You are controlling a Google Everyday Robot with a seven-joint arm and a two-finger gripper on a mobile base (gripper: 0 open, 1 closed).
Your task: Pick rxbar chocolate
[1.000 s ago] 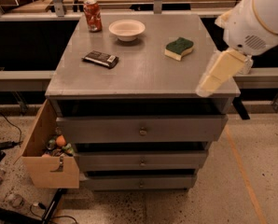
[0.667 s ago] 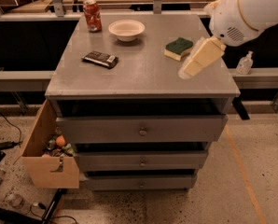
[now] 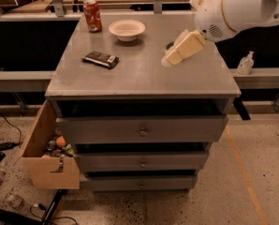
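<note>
The rxbar chocolate (image 3: pixel 100 59) lies flat on the grey cabinet top (image 3: pixel 139 74), at its left-middle. It has a dark wrapper with a pale patch at its right end. My gripper (image 3: pixel 182 48) is cream-coloured and hangs above the right part of the cabinet top, well to the right of the bar. It points down and to the left. It carries nothing that I can see. The white arm (image 3: pixel 238 8) reaches in from the upper right.
A red soda can (image 3: pixel 92 15) stands at the back left. A white bowl (image 3: pixel 127 30) sits at the back middle. A green sponge (image 3: pixel 169 46) is mostly hidden behind my gripper. A wooden box (image 3: pixel 48 149) of small items hangs at the cabinet's left side. A clear bottle (image 3: pixel 245 63) stands on the right ledge.
My gripper has moved left, from over the cabinet top's front right edge to further in over the top, and now covers most of the sponge. The bar has not moved.
</note>
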